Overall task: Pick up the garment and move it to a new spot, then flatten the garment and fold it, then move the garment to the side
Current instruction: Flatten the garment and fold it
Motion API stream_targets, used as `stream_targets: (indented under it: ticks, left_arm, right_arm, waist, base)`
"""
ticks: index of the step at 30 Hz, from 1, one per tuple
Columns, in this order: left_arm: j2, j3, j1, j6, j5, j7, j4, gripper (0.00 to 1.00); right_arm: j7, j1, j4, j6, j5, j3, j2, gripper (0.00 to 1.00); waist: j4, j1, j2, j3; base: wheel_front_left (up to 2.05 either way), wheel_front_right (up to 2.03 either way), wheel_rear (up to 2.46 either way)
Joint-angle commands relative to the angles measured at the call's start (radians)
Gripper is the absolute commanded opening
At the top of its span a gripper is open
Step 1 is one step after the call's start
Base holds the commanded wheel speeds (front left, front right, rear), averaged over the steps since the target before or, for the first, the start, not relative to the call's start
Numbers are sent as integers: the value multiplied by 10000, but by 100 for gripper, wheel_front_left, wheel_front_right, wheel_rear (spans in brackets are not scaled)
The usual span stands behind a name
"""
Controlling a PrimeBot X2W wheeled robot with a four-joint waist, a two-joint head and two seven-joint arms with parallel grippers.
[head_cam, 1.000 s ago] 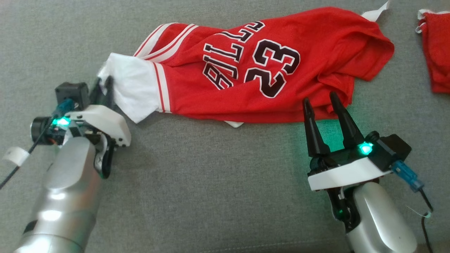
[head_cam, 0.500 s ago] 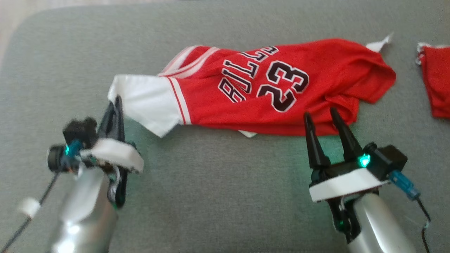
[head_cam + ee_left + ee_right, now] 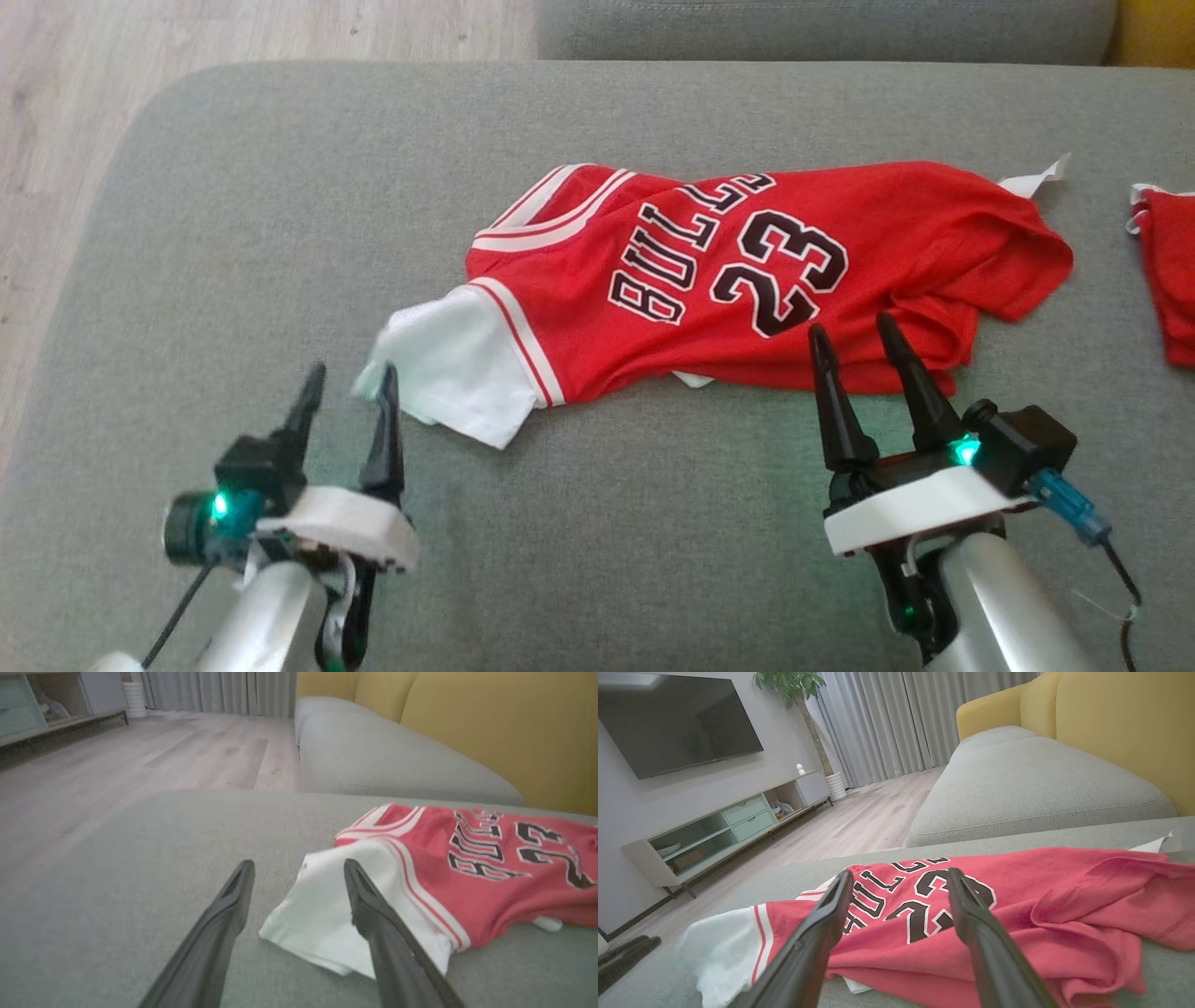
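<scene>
The garment [image 3: 747, 280] is a red jersey with a white sleeve [image 3: 457, 373] and the number 23, lying rumpled on the grey cushion [image 3: 280, 205]. My left gripper [image 3: 347, 387] stands open just left of the white sleeve [image 3: 322, 914], its right finger [image 3: 373, 919] in front of the sleeve's edge, nothing held. My right gripper [image 3: 851, 336] is open at the jersey's near edge, fingers over the red cloth [image 3: 1017, 914]. The left gripper's fingers [image 3: 621, 956] show at the lower left of the right wrist view.
A second red cloth [image 3: 1167, 280] lies at the cushion's right edge. The cushion's rounded left edge drops to a wooden floor [image 3: 56, 140]. Another grey cushion [image 3: 1036, 784] and a yellow backrest [image 3: 1125, 728] lie beyond. A TV cabinet [image 3: 714, 830] stands across the room.
The left gripper let go of the white sleeve and opened, drawing back toward me. The sleeve dropped onto the cushion. The camera tilted, so the whole scene sits lower in view.
</scene>
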Motion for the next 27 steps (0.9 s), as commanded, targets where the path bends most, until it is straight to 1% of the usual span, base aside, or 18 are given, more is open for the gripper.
stream_targets:
  ticks: [1, 4, 6, 9, 15, 17, 22, 25, 27]
  left_arm:
    - [171, 394, -410, 89, 36, -241, -649, 100]
    - [79, 441, -452, 29, -38, -580, -1243, 100]
    - [17, 523, -541, -110, -131, -831, -1635, 100]
    - [96, 493, -671, -137, 227, -1096, -2036, 100]
    - [58, 348, -502, 28, 1122, -1245, -2608, 100]
    - [-31, 346, -330, 80, 1325, -1249, -2709, 100]
    - [-390, 555, 85, 122, 1419, -1252, -2903, 100]
    - [-562, 738, 207, 28, 1506, -1253, -3002, 100]
    - [-634, 788, 203, -97, 1592, -1253, -3013, 100]
  right_arm:
    - [-109, -146, -278, 65, 78, 195, -6, 100]
    - [-109, -210, -384, 65, 41, 54, -6, 100]
    - [-109, -267, -477, 65, 0, -75, -6, 100]
    - [-109, -330, -604, 65, -73, -303, -6, 100]
    - [-109, -355, -791, 65, -213, -491, -6, 100]
    - [-109, -332, -819, 65, -204, -496, -6, 100]
    - [-109, -306, -814, 65, -158, -512, -6, 100]
    - [-109, -279, -677, 65, -222, -704, -6, 100]
    - [-1, -257, -272, 65, -358, -952, -6, 100]
  waist:
    - [-46, 1, 0, -29]
    - [-164, 1, 0, -60]
    - [-252, 1, 0, -68]
    - [-390, 1, 0, -106]
    - [-725, 1, 0, -123]
    - [-833, 1, 0, -108]
    - [-991, 1, 0, 22]
    - [-1025, 1, 0, 144]
    - [-1001, 1, 0, 229]
  base:
    - [0, 0, 0]
    - [0, 0, 0]
    - [0, 0, 0]
    - [0, 0, 0]
    - [0, 0, 0]
    - [0, 0, 0]
    - [0, 0, 0]
    - [0, 0, 0]
    - [0, 0, 0]
